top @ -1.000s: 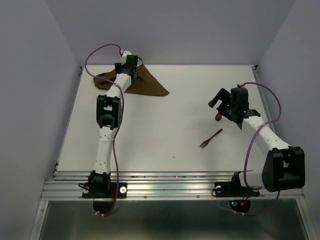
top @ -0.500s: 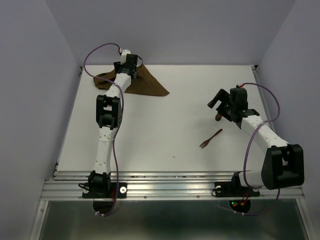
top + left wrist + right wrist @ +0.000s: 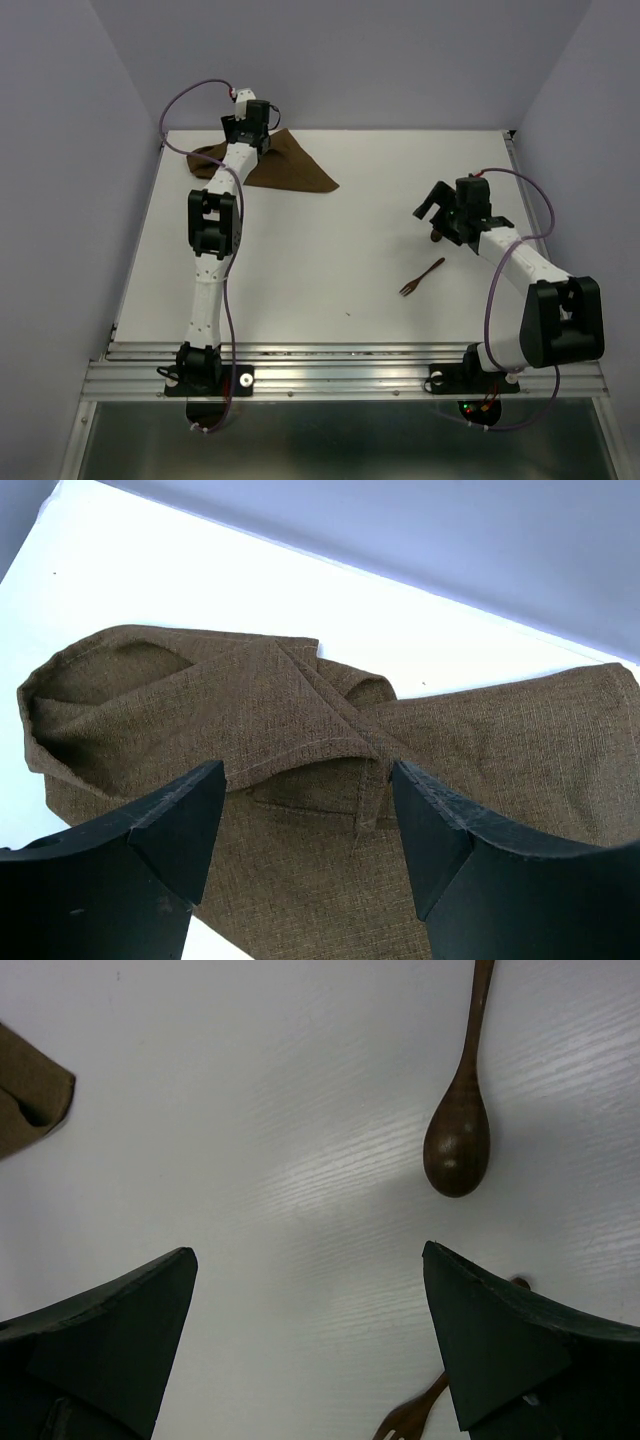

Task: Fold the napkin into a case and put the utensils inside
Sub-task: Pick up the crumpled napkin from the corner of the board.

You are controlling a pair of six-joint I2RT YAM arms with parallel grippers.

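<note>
The dark brown napkin point(image 3: 295, 172) lies rumpled at the table's back left, with loose overlapping folds point(image 3: 300, 715). The case is out of view. My left gripper point(image 3: 248, 122) hovers over the napkin's left part, open point(image 3: 305, 785), with cloth below the gap and nothing held. The spoon point(image 3: 457, 1145) lies bowl toward me on the bare table, partly hidden under my right gripper point(image 3: 440, 208) in the top view. The fork point(image 3: 422, 276) lies nearer the front; its tines point(image 3: 405, 1422) show by my right finger. My right gripper point(image 3: 310, 1260) is open and empty.
The white table point(image 3: 330, 260) is bounded by lavender walls at the back and both sides, and a metal rail point(image 3: 330, 365) runs along the front. A napkin corner point(image 3: 25, 1100) shows at the left of the right wrist view.
My left gripper has shifted slightly back and left over the napkin. The right gripper has come down a little near the spoon. Napkin, spoon and fork have not moved.
</note>
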